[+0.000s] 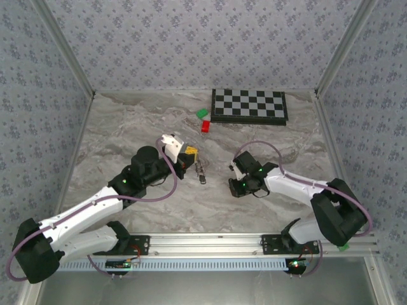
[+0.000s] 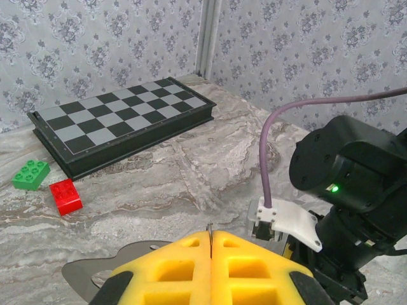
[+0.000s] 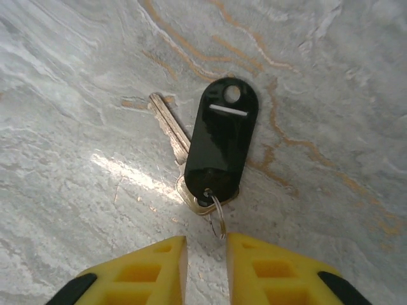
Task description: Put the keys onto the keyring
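Top external view has both arms reaching in to the middle of the marbled table (image 1: 114,127). The left gripper (image 1: 189,151) hangs there with a small dark-and-silver bunch hanging from its yellow pads, seemingly some of the keys (image 1: 201,173). A chessboard (image 1: 249,106) sits well apart at the far side. Left wrist view shows that gripper's pads pressed flat together, pinching a thin metal sliver (image 2: 210,230) that pokes up from the seam. It may be the edge of the keyring, but it is too slight to tell. Right wrist view looks down on a single silvery key (image 3: 219,143) with a black oval tag, lying flat on the table with a small wire loop (image 3: 217,217) threaded at its near end. The right gripper (image 3: 205,257) hovers just short of that loop, its pads a narrow gap apart with nothing between them. Judged from this, the step in hand is picking up a key to bring to the ring. The next move calls for the right gripper to settle low around the key's near end and close without skidding the thin blade along the stone. It would then lift the key and carry it across to the left gripper.
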`<state>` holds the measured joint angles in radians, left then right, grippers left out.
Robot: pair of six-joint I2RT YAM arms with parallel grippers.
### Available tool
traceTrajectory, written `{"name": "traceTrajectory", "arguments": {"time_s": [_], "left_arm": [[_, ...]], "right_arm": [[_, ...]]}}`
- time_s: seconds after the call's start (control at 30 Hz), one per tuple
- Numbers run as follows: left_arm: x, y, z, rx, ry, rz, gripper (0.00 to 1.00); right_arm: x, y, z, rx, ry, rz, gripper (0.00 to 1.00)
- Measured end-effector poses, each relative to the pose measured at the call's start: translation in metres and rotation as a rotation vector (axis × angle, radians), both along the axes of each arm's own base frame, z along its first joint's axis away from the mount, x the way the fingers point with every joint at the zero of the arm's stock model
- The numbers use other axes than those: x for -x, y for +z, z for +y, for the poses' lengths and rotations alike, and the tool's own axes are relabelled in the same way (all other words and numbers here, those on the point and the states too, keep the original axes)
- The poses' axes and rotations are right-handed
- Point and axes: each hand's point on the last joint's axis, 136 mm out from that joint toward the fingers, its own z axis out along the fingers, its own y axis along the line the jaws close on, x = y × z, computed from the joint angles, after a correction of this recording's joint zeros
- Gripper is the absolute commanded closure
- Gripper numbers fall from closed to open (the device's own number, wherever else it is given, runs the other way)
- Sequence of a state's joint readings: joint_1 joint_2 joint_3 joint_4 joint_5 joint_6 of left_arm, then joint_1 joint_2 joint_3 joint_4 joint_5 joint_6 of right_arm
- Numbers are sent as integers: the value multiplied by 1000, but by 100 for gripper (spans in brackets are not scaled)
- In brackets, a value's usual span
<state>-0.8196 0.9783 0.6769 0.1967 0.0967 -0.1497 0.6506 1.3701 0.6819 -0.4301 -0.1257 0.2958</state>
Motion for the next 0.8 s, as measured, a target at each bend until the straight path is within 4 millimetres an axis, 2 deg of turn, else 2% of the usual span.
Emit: {"name": "traceTrajectory", "arguments": {"time_s": [0.13, 0.27, 0.47, 0.8], "left_arm": [[0, 0, 0, 0, 0, 0, 100], [0, -1, 0, -1, 0, 1, 100], [-1, -2, -1, -5, 0, 5, 100], [0, -3, -1, -5, -4, 6, 100]], "right_arm": [[-10, 17, 1, -8, -15, -61, 68], [-16, 24, 1, 9, -21, -100, 66], [-14, 20, 1, 18, -15, -88, 65], [-15, 2, -9, -107, -75, 33, 65]]}}
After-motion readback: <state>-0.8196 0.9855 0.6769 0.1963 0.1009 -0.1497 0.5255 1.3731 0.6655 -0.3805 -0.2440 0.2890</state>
